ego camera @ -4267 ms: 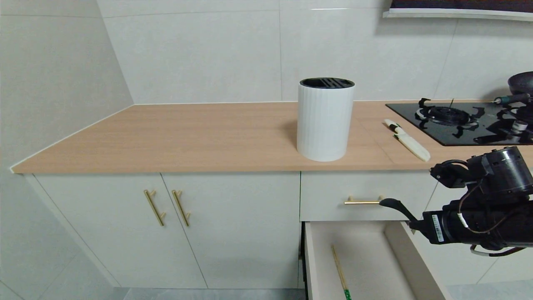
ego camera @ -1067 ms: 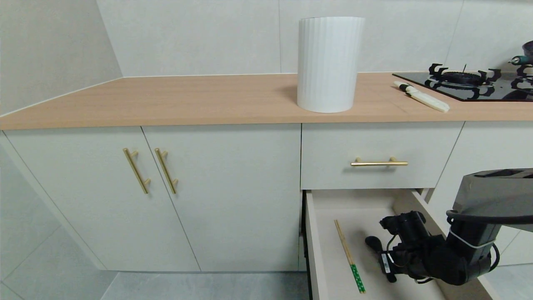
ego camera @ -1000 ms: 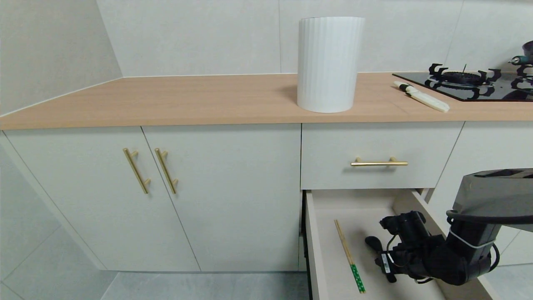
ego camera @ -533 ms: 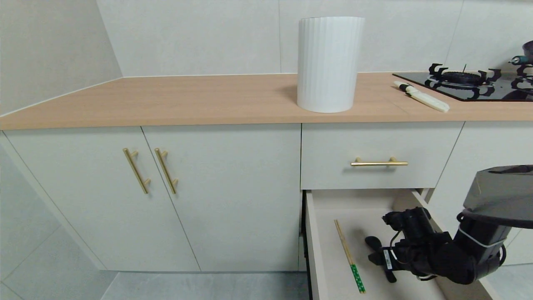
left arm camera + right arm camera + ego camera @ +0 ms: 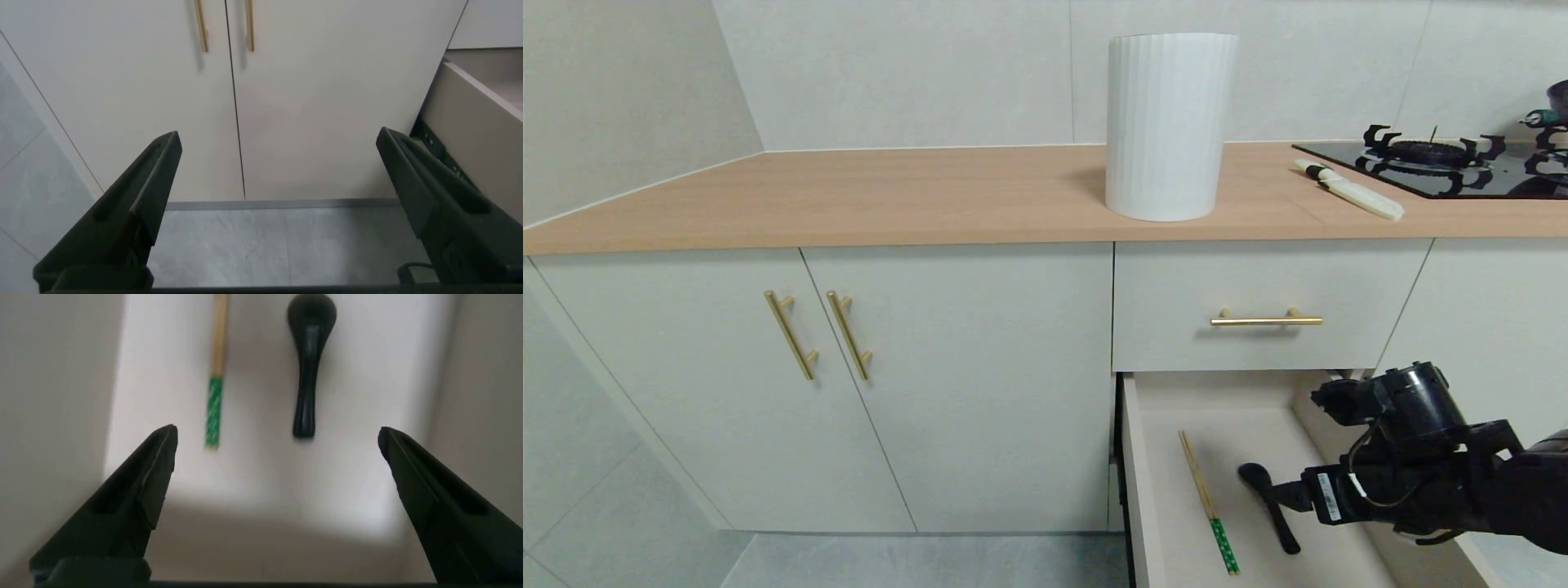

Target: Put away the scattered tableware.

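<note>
One black spoon [image 5: 308, 359] lies flat on the floor of the open drawer [image 5: 1143, 457]. Its bowl points toward the drawer's back and its handle toward the front. Beside it, nearer the drawer's left wall and not touching it, lies one pair of chopsticks [image 5: 1207, 510], two sticks side by side, green ends toward the front.

The right pincer [image 5: 276, 437] hangs over the drawer near its right wall. Its two fingers are spread wide with nothing between them, and the spoon lies ahead of it, free. The left pincer [image 5: 278, 139] is likewise spread wide and empty, facing the two cupboard doors [image 5: 327, 90].

Above the open drawer is one closed drawer with a single gold handle [image 5: 1266, 320]. To its left, each of the two doors carries one gold handle.

On the bench [image 5: 890, 192] stands one white ribbed holder [image 5: 1168, 122], upright, close to the front edge. One knife [image 5: 1347, 190] lies flat to its right, near the front edge, between the holder and the black hob [image 5: 1437, 159] at the bench's right end.
</note>
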### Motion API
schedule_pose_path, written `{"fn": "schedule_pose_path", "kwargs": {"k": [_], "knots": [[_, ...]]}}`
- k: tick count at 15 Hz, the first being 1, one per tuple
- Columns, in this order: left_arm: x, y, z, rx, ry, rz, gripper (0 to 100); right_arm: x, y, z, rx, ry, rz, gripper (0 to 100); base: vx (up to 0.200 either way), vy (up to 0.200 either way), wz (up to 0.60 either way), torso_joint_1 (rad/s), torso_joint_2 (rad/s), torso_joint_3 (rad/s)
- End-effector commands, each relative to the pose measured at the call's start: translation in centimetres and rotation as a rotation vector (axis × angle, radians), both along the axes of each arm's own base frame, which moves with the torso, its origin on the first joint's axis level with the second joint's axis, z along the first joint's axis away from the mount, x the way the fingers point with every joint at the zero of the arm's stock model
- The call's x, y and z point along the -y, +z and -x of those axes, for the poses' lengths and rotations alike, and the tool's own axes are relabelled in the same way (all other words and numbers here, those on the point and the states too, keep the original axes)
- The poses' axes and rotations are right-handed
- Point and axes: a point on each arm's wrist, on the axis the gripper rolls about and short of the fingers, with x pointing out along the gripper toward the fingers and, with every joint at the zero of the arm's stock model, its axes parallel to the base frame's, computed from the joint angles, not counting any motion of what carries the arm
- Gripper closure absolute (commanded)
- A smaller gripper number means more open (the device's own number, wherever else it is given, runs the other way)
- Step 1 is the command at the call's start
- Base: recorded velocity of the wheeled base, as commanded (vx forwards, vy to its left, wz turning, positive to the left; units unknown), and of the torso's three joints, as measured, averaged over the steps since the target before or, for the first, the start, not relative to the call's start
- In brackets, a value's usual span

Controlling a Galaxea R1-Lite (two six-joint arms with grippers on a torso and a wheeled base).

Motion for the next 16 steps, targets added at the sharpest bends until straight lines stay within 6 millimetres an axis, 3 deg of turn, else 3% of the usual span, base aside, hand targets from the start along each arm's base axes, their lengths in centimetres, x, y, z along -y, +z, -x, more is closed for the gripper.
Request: {"fn": "schedule_pose_path", "kwargs": {"k": [1, 5, 11, 16], "knots": [[0.0, 0.0, 0.0, 0.000, 0.000, 0.001, 0, 0.0, 5.1, 2.6, 0.087, 0.045, -0.027, 0, 0.000, 0.000, 0.00, 0.000, 0.00, 0.000], [0.0, 0.0, 0.0, 0.000, 0.000, 0.001, 0, 0.2, 6.6, 4.4, 0.062, 0.106, -0.005, 0, 0.000, 0.000, 0.00, 0.000, 0.00, 0.000], [0.0, 0.0, 0.0, 0.000, 0.000, 0.001, 0, -0.2, 5.9, 5.4, -0.016, 0.175, 0.048, 0, -0.200, 0.000, 0.00, 0.002, 0.00, 0.002], [0.0, 0.0, 0.0, 0.000, 0.000, 0.001, 0, -0.6, 5.3, 7.5, -0.157, 0.337, 0.111, 0, 0.000, 0.000, 0.00, 0.000, 0.00, 0.000]]}}
